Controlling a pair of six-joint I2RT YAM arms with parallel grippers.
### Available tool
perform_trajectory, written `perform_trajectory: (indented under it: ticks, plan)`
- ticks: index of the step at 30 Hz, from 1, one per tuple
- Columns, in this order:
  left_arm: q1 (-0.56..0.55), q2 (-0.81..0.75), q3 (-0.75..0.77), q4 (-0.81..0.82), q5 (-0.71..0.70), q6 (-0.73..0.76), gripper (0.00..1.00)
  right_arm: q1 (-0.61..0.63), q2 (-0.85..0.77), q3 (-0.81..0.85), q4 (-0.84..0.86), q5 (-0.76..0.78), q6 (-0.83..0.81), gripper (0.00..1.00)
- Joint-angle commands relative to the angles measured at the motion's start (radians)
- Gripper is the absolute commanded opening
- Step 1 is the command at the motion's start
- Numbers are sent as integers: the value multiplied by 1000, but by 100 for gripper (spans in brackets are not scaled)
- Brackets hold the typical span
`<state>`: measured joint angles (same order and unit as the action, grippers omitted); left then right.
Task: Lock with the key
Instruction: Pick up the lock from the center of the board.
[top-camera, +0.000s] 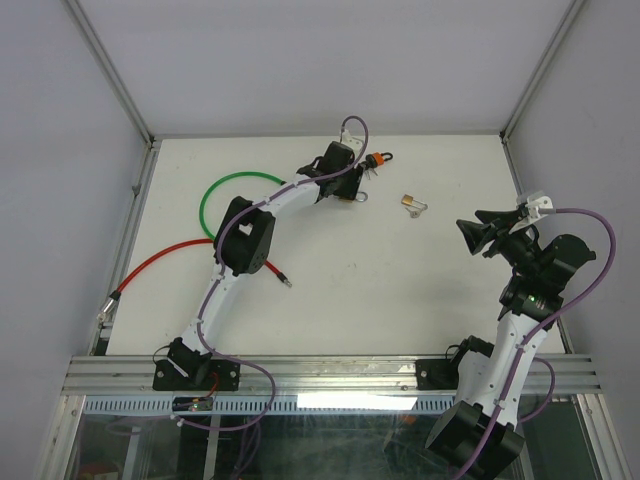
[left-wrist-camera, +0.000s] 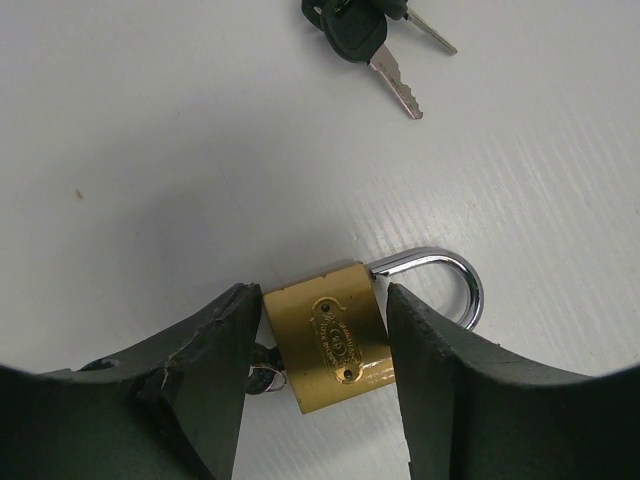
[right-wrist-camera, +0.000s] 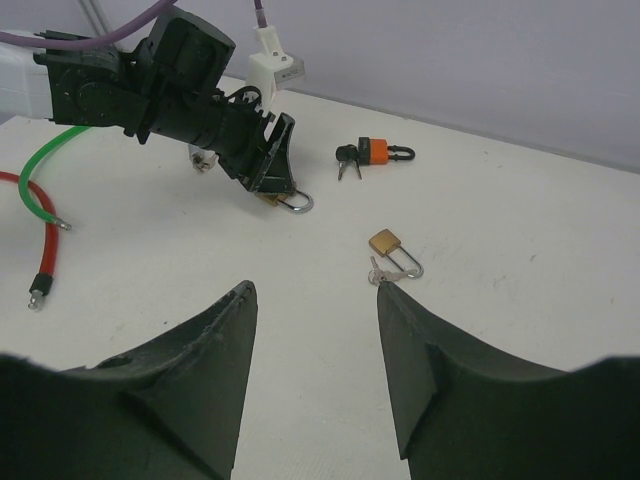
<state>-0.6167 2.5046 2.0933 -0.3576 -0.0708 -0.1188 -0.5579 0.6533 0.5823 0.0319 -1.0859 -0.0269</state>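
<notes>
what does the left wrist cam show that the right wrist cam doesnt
Only the left wrist view: the brass padlock close up, with its engraved face, the left jaws open on both sides of its body, and the cut teeth of the black-headed keys.
Only the right wrist view: a second small padlock with a key by it, an orange padlock, a green cable, a red cable, and the open right jaws.
Both: the brass padlock between the left jaws, the black-headed keys and the white table.

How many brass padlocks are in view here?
2. One brass padlock sits between the left tool's fingers; a smaller padlock lies alone mid-table, key beside it. None appears hidden.
</notes>
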Motion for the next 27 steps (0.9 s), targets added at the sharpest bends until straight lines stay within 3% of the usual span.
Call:
perform_trajectory:
  ticks: [1, 5, 10, 14, 18, 19, 22, 27]
  plan:
    - [-12, -49, -14, 2, -16, 8, 55, -11, -15, 4, 57, -10, 9, 54]
    - [-12, -46, -14, 0, -10, 14, 46, -10, -15, 3, 58, -10, 9, 54]
    - [-12, -62, -18, -4, 27, 10, 21, -11, -14, 4, 58, -10, 9, 54]
    - [-11, -108, -45, -4, 69, 1, 11, -10, -14, 2, 59, -10, 9, 54]
    - [-7, -184, -111, 19, 113, -18, 6, -8, -19, -2, 70, -10, 9, 54]
    - [-8, -206, -135, 28, 129, -26, 6, -8, -16, -3, 74, -32, 77, 62]
    - [-6, -270, -221, 70, 189, -61, 4, 5, -2, -10, 93, -71, 93, 64]
    - [-6, -364, -382, 162, 316, -144, 0, 89, 69, 9, 43, -163, 3, 64]
